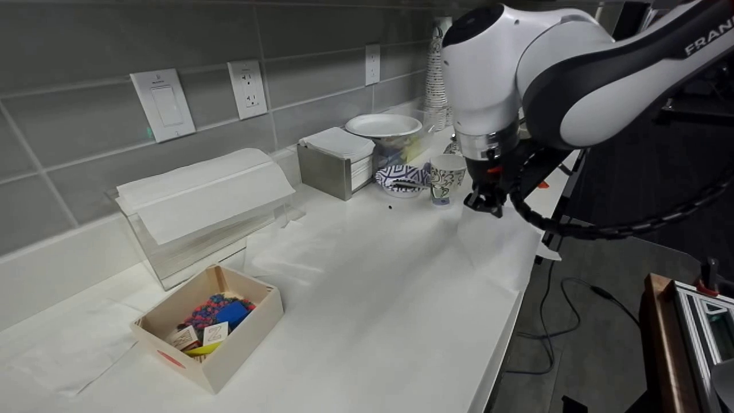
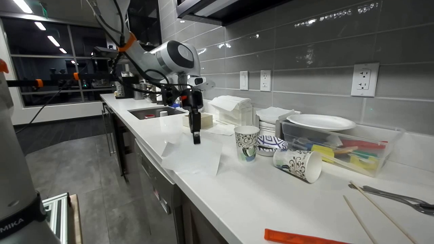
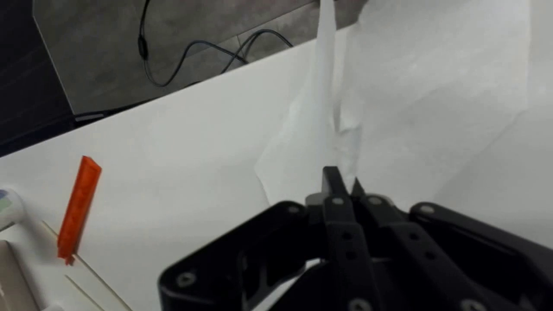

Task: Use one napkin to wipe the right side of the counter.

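Observation:
The white counter (image 1: 373, 350) runs along the tiled wall and shows in both exterior views (image 2: 234, 200). It also shows in the wrist view (image 3: 173, 142). A thin white napkin (image 1: 504, 246) lies at the counter's front edge, partly hanging over it. In an exterior view the napkin (image 2: 193, 159) spreads below the fingers. In the wrist view the creased napkin (image 3: 440, 86) has a fold running into the jaws. My gripper (image 3: 345, 183) points down with its fingers nearly together on the napkin. It also shows in both exterior views (image 1: 484, 206) (image 2: 196, 139).
Stacked napkins (image 1: 338, 143) and a paper towel holder (image 1: 206, 195) stand by the wall. A wooden box (image 1: 212, 327) of blocks is beside them. An upright cup (image 2: 247, 142), a lying cup (image 2: 298, 164), a clear bin (image 2: 339, 145), tongs (image 2: 396, 196) and an orange strip (image 2: 298, 237) are nearby.

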Tool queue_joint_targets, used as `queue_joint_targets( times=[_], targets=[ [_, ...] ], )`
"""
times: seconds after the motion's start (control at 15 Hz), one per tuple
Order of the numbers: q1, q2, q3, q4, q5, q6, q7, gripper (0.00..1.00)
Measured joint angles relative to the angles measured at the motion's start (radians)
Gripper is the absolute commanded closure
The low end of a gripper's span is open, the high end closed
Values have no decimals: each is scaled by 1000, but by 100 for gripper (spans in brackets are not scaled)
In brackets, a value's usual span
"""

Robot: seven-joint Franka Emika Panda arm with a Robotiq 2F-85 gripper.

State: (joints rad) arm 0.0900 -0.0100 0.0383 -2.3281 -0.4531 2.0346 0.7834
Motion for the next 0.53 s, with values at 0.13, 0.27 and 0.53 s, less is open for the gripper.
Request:
queue_joint_targets(
  times=[0.13, 0.27, 0.53],
  targets=[
    [-31, -52, -21, -29, 6, -4, -41, 100],
    [-69, -92, -50, -52, 18, 16, -99, 100],
    [-151, -127, -126, -67, 90, 94, -302, 100]
  ],
)
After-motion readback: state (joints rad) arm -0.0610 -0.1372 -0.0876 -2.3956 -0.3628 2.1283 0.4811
